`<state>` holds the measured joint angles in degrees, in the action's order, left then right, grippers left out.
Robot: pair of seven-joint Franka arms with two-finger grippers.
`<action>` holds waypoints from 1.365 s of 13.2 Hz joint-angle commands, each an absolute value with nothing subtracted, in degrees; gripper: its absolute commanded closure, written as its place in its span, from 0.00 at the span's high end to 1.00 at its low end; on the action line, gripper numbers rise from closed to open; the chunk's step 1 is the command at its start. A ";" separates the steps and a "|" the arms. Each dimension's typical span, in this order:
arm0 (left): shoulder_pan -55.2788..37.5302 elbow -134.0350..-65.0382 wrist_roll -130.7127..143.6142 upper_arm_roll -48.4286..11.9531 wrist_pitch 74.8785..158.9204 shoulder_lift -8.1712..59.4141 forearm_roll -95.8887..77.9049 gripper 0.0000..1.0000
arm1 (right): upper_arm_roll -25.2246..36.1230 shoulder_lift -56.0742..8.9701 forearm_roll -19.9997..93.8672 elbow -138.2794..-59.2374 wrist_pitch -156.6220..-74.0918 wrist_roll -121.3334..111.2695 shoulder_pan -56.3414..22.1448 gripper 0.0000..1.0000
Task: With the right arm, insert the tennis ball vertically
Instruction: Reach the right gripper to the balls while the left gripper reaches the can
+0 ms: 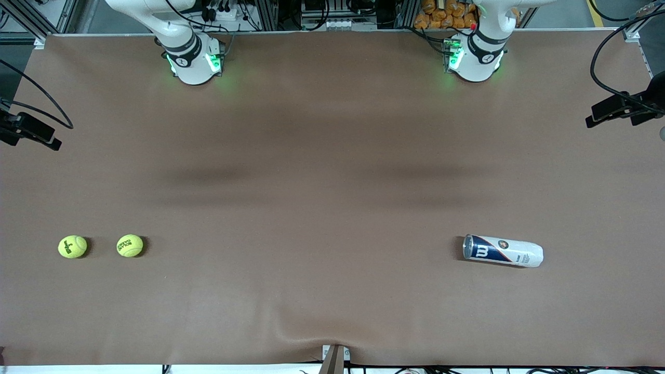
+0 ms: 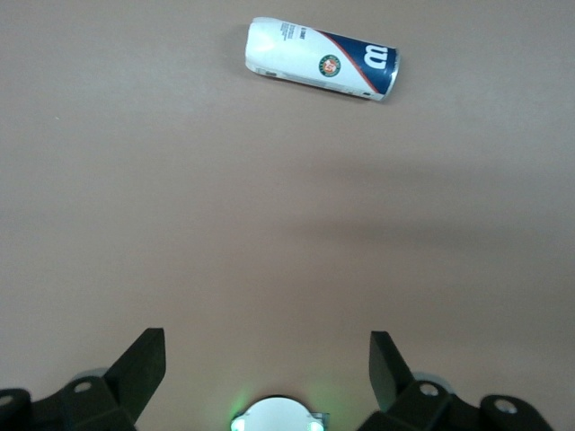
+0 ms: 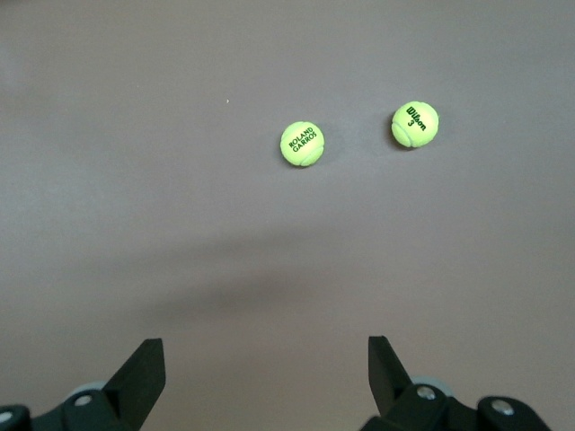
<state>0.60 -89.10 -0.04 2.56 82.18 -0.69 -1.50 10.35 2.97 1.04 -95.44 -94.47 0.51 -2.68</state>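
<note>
1. Nothing is under way yet: the right end effector [image 3: 260, 377] and left end effector [image 2: 265, 373] both hang wide open and empty above the bench [image 1: 332, 156].
2. Two tennis balls [image 1: 130, 245] [image 1: 72, 246] lie well apart from the can [image 1: 503, 251], toward the right arm's end.
3. The can lies on its side, contents not visible; likely it needs standing upright before the right arm picks a ball.

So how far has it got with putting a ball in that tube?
Nothing is done yet. Both tennis balls lie on the table, and the can lies on its side. The right gripper and left gripper are open and empty. Standing the can, picking and inserting all remain.
</note>
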 commanded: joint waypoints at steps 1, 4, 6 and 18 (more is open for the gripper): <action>0.53 -87.89 -2.10 2.29 81.74 -0.70 0.09 1.00 | 10.20 3.43 0.26 -95.71 -93.87 0.97 -2.64 1.00; 0.44 -87.80 -1.93 2.11 81.74 -0.26 0.00 1.00 | 10.46 3.43 0.26 -95.71 -93.25 0.97 -1.85 1.00; 0.35 -87.63 -2.37 2.11 81.74 1.22 0.00 1.00 | 10.46 3.25 0.53 -95.71 -93.34 0.18 -1.49 1.00; -4.04 -84.46 -16.87 1.76 86.20 18.10 6.92 1.00 | 10.55 -9.82 0.18 -95.54 -102.11 0.35 0.35 1.00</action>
